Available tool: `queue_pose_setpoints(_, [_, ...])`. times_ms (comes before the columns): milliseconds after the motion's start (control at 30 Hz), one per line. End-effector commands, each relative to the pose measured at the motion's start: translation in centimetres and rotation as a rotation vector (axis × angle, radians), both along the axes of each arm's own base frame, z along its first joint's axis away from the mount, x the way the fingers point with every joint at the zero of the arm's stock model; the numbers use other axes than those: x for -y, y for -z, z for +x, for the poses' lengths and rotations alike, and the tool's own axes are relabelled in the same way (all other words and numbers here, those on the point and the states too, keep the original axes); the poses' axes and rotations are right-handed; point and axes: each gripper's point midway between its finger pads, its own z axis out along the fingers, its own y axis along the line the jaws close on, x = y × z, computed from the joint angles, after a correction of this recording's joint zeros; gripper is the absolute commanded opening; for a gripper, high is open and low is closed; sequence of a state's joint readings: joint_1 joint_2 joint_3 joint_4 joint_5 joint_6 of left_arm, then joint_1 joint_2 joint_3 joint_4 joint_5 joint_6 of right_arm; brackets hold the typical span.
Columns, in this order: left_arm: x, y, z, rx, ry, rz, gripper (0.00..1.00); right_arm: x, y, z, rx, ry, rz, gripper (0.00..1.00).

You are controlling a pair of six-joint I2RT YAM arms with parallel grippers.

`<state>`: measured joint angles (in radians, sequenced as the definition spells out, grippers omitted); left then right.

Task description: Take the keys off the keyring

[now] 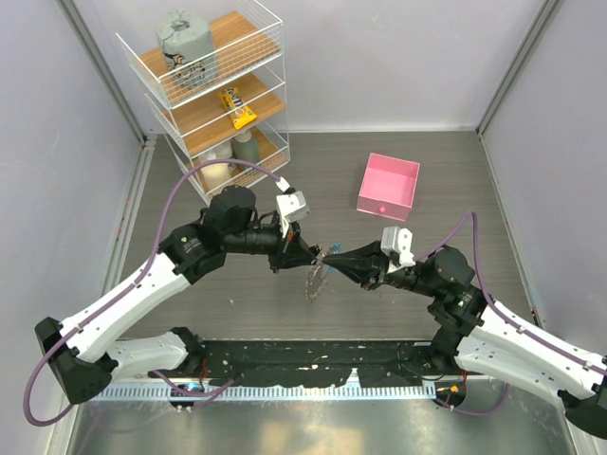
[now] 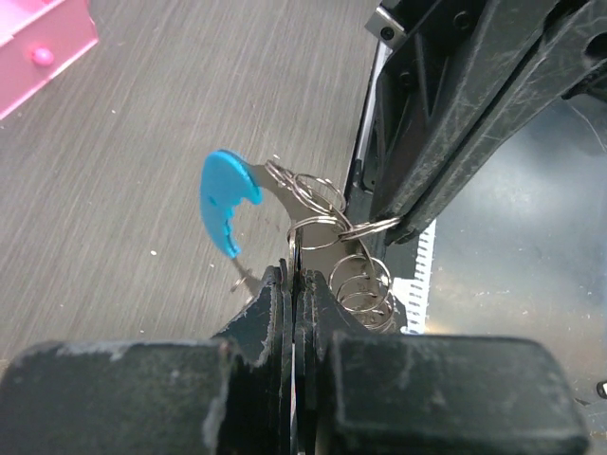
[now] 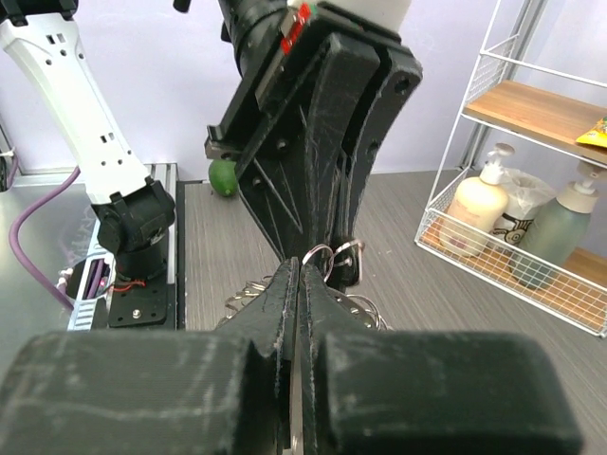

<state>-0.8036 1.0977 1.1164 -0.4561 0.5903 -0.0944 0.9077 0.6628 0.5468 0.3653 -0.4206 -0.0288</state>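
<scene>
My two grippers meet tip to tip above the middle of the table. The left gripper (image 1: 308, 251) (image 2: 292, 275) is shut on a small wire ring on the thin metal band of the keyring (image 2: 285, 204), just below its bright blue curved band (image 2: 226, 194). The right gripper (image 1: 336, 256) (image 3: 302, 267) is shut on a thin silver piece, apparently a small split ring (image 2: 375, 227). Its fingers (image 2: 446, 123) fill the upper right of the left wrist view. Several small wire rings (image 2: 365, 289) crowd the band. The band and its rings hang as a jagged fringe below the grippers.
A pink box (image 1: 388, 185) (image 2: 38, 47) lies open at the back right. A white wire shelf (image 1: 213, 85) (image 3: 531, 190) with bottles and a snack pack stands at the back left. The arm bases and a black rail (image 1: 313, 365) line the near edge.
</scene>
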Motion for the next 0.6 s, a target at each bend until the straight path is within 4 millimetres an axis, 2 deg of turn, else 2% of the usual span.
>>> queue_pose_setpoints(0, [-1.1,-3.5,2.1,0.121,-0.091,-0.029,0.00,0.9,-3.5,-1.4,0.063,-0.029,0.059,0.05])
queue_pose_setpoints(167, [-1.8,-4.1,2.0,0.147,-0.106,-0.025,0.00,1.5,-3.0,-1.2,0.069,0.007,0.034,0.05])
queue_pose_setpoints(367, [-2.1,-4.6,2.0,0.159,-0.114,-0.036,0.00,0.9,-2.3,-1.2,0.047,-0.017,0.002,0.05])
queue_pose_setpoints(467, [-2.1,-4.7,2.0,0.161,-0.114,-0.038,0.00,0.8,-2.3,-1.3,0.045,-0.028,0.006,0.05])
queue_pose_setpoints(567, [-1.9,-4.0,1.9,0.145,-0.104,-0.025,0.00,1.2,-3.3,-1.1,0.048,-0.001,0.049,0.05])
